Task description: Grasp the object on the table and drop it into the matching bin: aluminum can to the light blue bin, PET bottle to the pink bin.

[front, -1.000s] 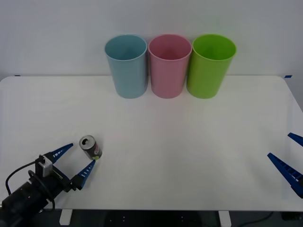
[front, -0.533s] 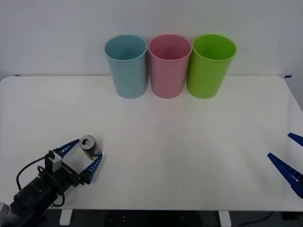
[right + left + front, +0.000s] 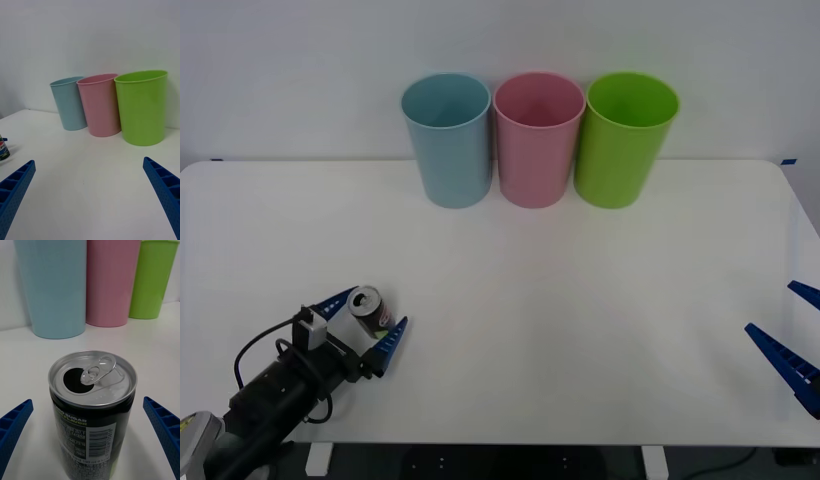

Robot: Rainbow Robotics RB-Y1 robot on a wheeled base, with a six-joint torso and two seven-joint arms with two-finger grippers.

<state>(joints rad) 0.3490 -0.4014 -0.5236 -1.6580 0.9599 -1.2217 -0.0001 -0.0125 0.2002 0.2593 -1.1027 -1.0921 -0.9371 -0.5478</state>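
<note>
A small dark aluminum can (image 3: 368, 306) with an opened silver pull-tab top (image 3: 92, 377) stands upright on the white table (image 3: 560, 300) at the front left. My left gripper (image 3: 364, 322) is open, its blue fingers on either side of the can, apart from it. The light blue bin (image 3: 447, 138) stands at the back, with the pink bin (image 3: 538, 137) beside it. My right gripper (image 3: 790, 335) is open and parked at the table's right edge. The can (image 3: 3, 148) also shows far off in the right wrist view.
A lime green bin (image 3: 625, 137) stands to the right of the pink one; the three bins touch in a row by the back wall. The white tabletop stretches wide between the can and the bins.
My left gripper has slid forward so its open fingers now flank the can. The can and the right arm have stayed in place.
</note>
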